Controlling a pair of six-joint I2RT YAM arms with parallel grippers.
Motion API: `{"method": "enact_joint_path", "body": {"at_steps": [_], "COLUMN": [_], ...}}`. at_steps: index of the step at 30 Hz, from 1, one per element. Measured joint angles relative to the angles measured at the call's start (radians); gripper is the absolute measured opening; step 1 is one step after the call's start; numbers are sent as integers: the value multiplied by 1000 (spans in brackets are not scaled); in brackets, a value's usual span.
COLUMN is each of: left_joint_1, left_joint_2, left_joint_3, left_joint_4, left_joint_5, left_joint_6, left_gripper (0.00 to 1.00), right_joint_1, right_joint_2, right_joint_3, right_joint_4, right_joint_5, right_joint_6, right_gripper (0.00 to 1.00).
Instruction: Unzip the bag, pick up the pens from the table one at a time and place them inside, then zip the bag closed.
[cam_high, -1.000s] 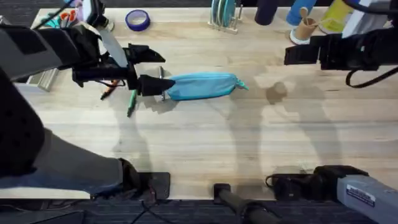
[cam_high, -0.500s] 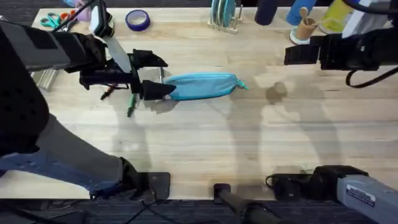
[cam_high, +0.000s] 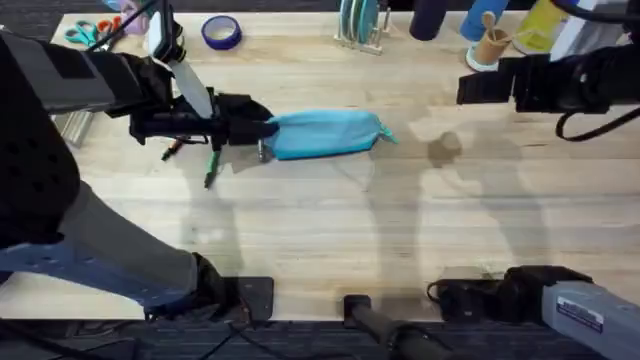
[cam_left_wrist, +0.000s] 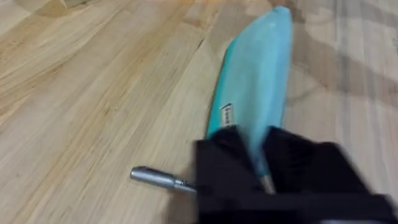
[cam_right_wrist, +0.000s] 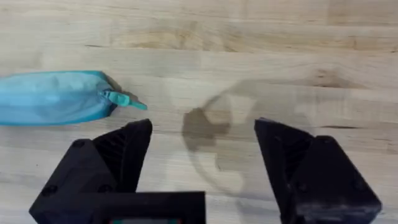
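Note:
The light blue bag (cam_high: 328, 133) lies lengthwise mid-table, its zipper pull (cam_right_wrist: 125, 99) at the right end. My left gripper (cam_high: 256, 129) is shut on the bag's (cam_left_wrist: 256, 87) left end; its black fingers (cam_left_wrist: 227, 168) pinch the fabric between them. A dark grey pen with a silver tip (cam_left_wrist: 155, 178) lies just beside that end of the bag. The green pen (cam_high: 212, 166) and the orange pen (cam_high: 174, 148) rest on the table (cam_high: 320, 230) under the left arm. My right gripper (cam_right_wrist: 202, 155) hangs open over bare wood right of the bag (cam_right_wrist: 55, 98), also seen from overhead (cam_high: 478, 89).
Along the table's back edge stand orange-and-teal scissors (cam_high: 85, 30), a blue tape roll (cam_high: 221, 31), a rack of plates (cam_high: 360, 25), a dark bottle (cam_high: 428, 18) and a cup of wooden utensils (cam_high: 490, 45). The table's front half is bare wood.
The left gripper's fingers, open around the bag's left end before, have closed on it. The right arm has not moved.

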Motion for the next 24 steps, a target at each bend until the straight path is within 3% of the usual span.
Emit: {"method": "enact_joint_path", "body": {"at_steps": [1, 3, 24], "left_joint_1": [-2, -3, -3], "left_joint_2": [0, 0, 0], "left_joint_3": [0, 0, 0], "left_joint_4": [1, 1, 1], "left_joint_5": [2, 3, 3], "left_joint_6": [0, -3, -19], "left_gripper": [72, 49, 44], "right_joint_1": [0, 0, 0], "right_joint_2": [0, 0, 0], "right_joint_3": [0, 0, 0], "right_joint_4": [0, 0, 0], "right_joint_5": [0, 0, 0], "right_joint_6": [0, 0, 0], "right_gripper": [997, 997, 998]}}
